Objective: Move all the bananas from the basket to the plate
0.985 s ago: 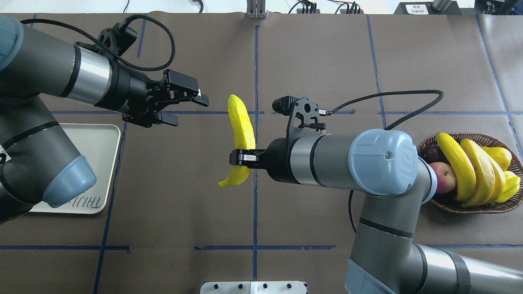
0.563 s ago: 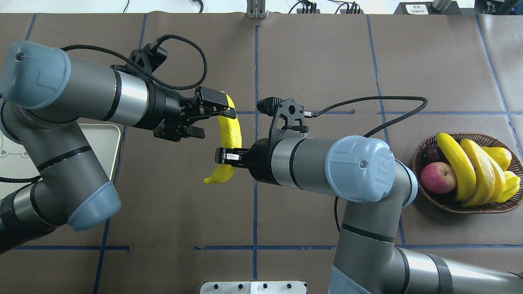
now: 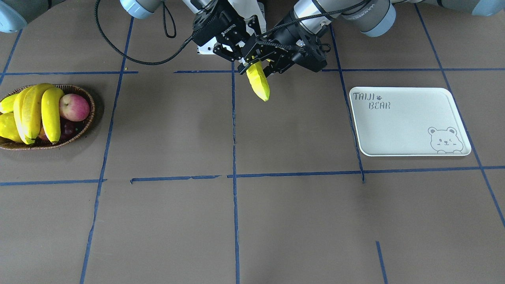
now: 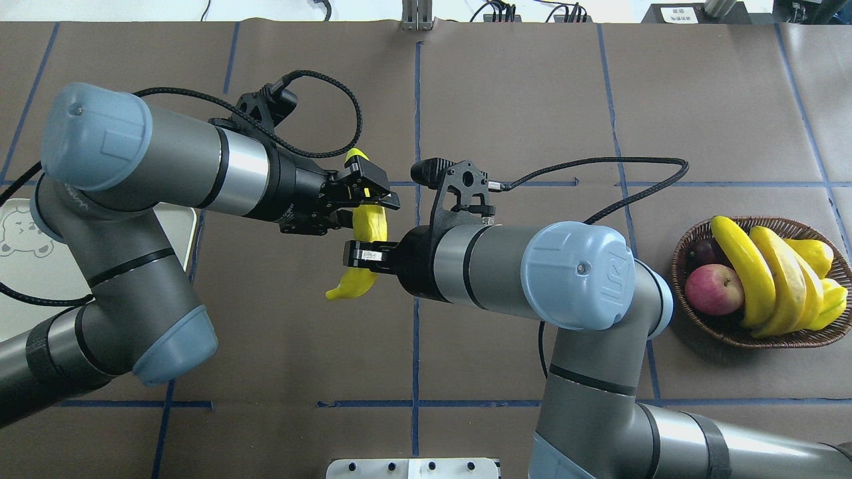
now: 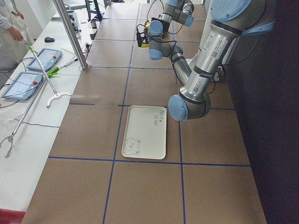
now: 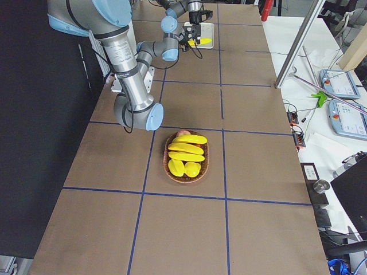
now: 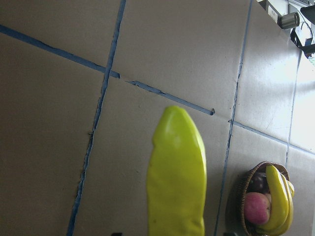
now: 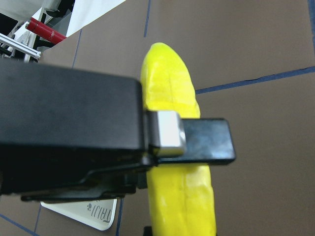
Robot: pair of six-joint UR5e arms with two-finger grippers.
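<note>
My right gripper [image 4: 359,255] is shut on the middle of a yellow banana [image 4: 370,225] and holds it in the air over the table's centre. It also shows in the front view [image 3: 260,85]. My left gripper [image 4: 366,206] is open, with a finger on each side of the banana's upper part [image 7: 177,177], just above the right gripper. Three more bananas [image 4: 739,266] lie in the wicker basket [image 4: 732,337] at the far right. The pale plate [image 3: 410,122] with the bear print lies bare at the left, partly hidden under my left arm in the overhead view.
The basket also holds a red apple [image 4: 712,289], dark fruit [image 4: 701,251] and stubby yellow-green fruit [image 4: 817,256]. Blue tape lines cross the brown table cover. A metal mount [image 4: 413,468] sits at the near edge. A side table with tablets [image 5: 44,58] stands beyond the far edge.
My left arm swung in from the plate side and brought its open fingers around the banana's upper part. My right gripper carried the banana a little to the left.
</note>
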